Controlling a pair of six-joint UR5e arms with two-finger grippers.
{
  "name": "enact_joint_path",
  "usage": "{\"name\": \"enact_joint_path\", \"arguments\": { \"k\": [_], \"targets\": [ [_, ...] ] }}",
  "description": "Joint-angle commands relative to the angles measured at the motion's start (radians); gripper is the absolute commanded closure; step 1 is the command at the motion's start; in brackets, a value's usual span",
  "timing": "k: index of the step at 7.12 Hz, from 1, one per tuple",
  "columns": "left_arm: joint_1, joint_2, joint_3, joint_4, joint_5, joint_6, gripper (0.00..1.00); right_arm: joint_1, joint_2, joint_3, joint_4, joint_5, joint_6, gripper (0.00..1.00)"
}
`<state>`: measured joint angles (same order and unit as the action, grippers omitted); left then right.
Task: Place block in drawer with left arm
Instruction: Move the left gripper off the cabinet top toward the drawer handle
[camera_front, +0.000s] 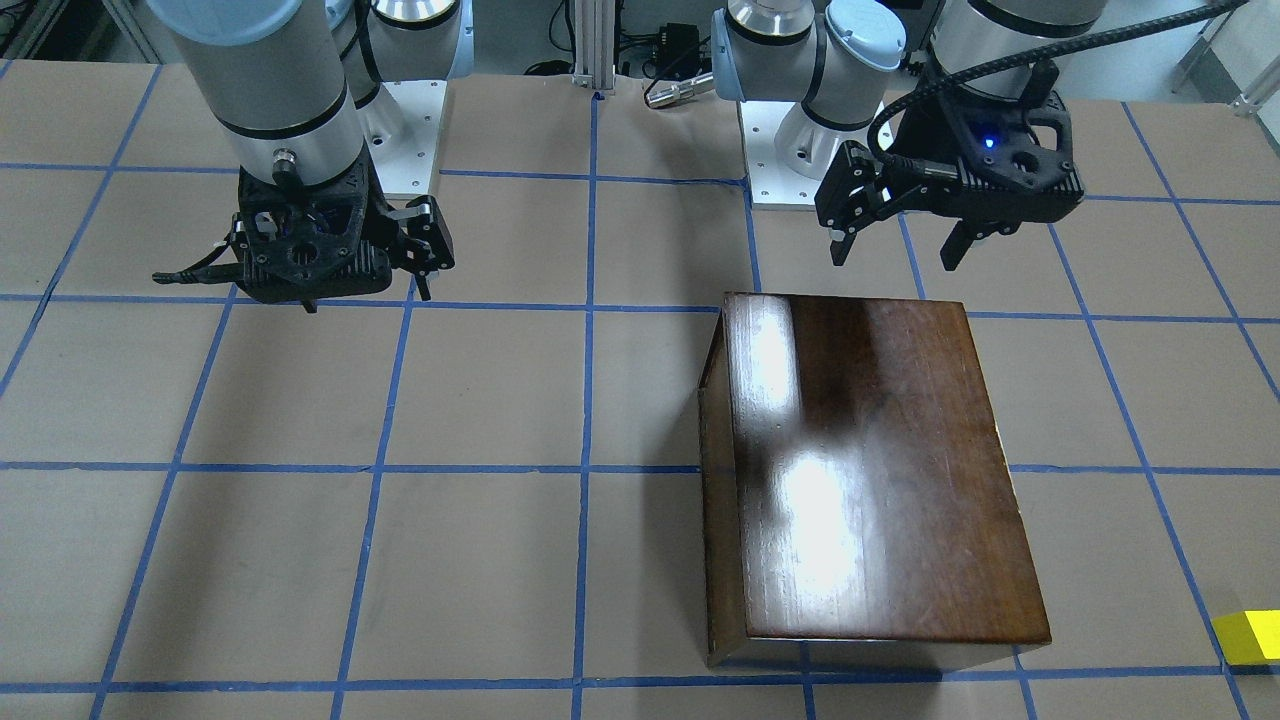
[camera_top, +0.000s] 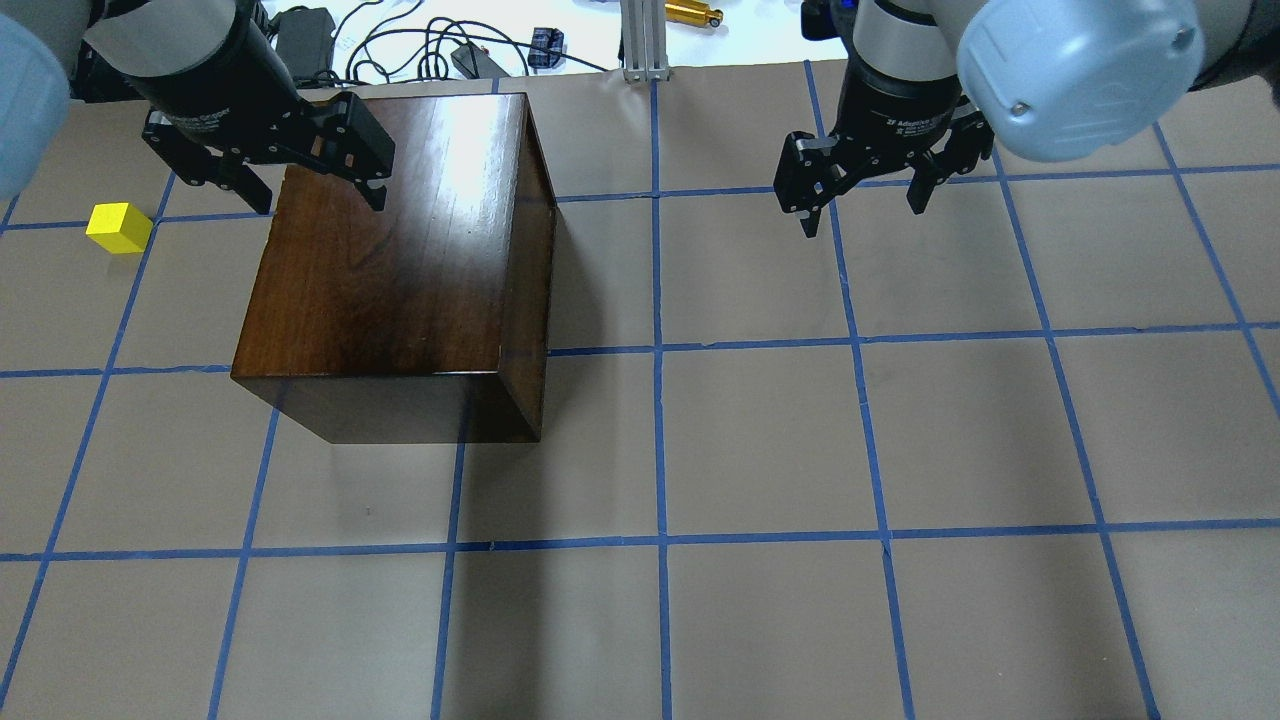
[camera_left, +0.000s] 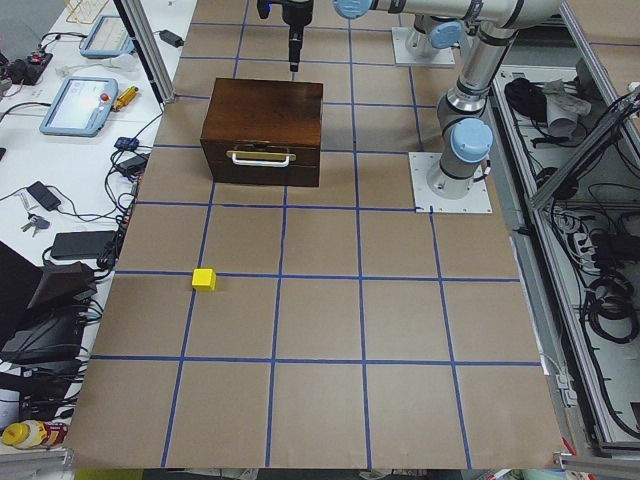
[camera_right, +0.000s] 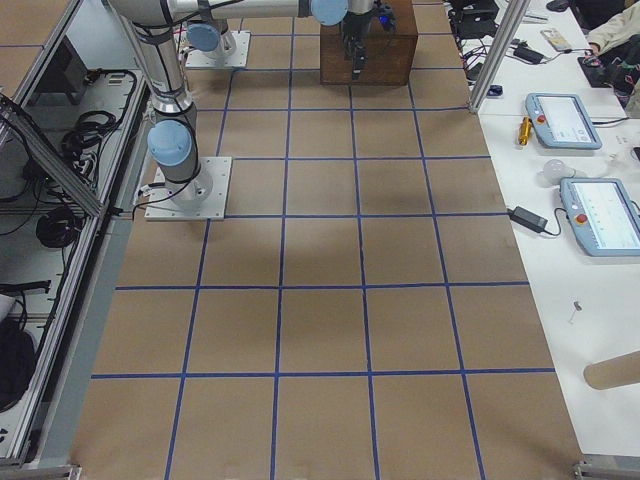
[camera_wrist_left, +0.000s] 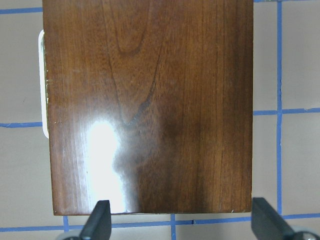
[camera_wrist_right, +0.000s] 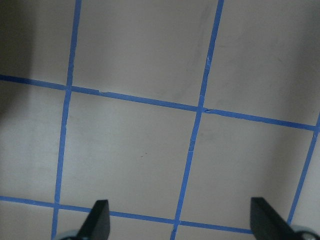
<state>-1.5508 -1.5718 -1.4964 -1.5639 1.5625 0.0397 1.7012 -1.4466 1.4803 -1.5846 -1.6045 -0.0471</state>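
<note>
The left gripper (camera_top: 318, 195) hangs above the cabinet (camera_top: 400, 260) with its fingers (camera_top: 370, 175) spread wide and empty; the right gripper (camera_top: 863, 210) is wide and empty too. The block (camera_top: 118, 227) lies on the table (camera_top: 760, 450) left of the cabinet, before the shut drawer (camera_left: 262, 168). I think that pulling the handle (camera_left: 262, 157) may drag the whole cabinet, or the drawer may push the block away.

Overhead and front-facing views look steeply down from opposite sides, sharing the glossy dark-brown wooden cabinet (camera_top: 400, 260). Side views look along the brown blue-gridded table (camera_left: 330, 320) from each end. Wrist cameras point straight down, close.
</note>
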Motion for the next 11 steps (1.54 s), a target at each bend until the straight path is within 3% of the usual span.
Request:
{"name": "enact_joint_path", "arguments": {
  "k": [1, 5, 8, 9, 11],
  "targets": [
    [0.014, 0.006, 0.004, -0.004, 0.02, 0.055, 0.0, 0.0, 0.0, 0.0, 0.0, 0.0, 0.0, 0.0],
    [0.292, 0.023, 0.005, -0.061, 0.027, 0.187, 0.0, 0.0, 0.0, 0.0, 0.0, 0.0, 0.0, 0.0],
    [0.57, -0.011, -0.001, -0.099, 0.027, 0.472, 0.0, 0.0, 0.0, 0.0, 0.0, 0.0, 0.0, 0.0],
    [0.607, -0.036, 0.001, -0.087, 0.025, 0.606, 0.0, 0.0, 0.0, 0.0, 0.0, 0.0, 0.001, 0.0],
    [0.643, -0.095, 0.015, -0.073, 0.014, 0.676, 0.0, 0.0, 0.0, 0.0, 0.0, 0.0, 0.0, 0.0]
  ]
}}
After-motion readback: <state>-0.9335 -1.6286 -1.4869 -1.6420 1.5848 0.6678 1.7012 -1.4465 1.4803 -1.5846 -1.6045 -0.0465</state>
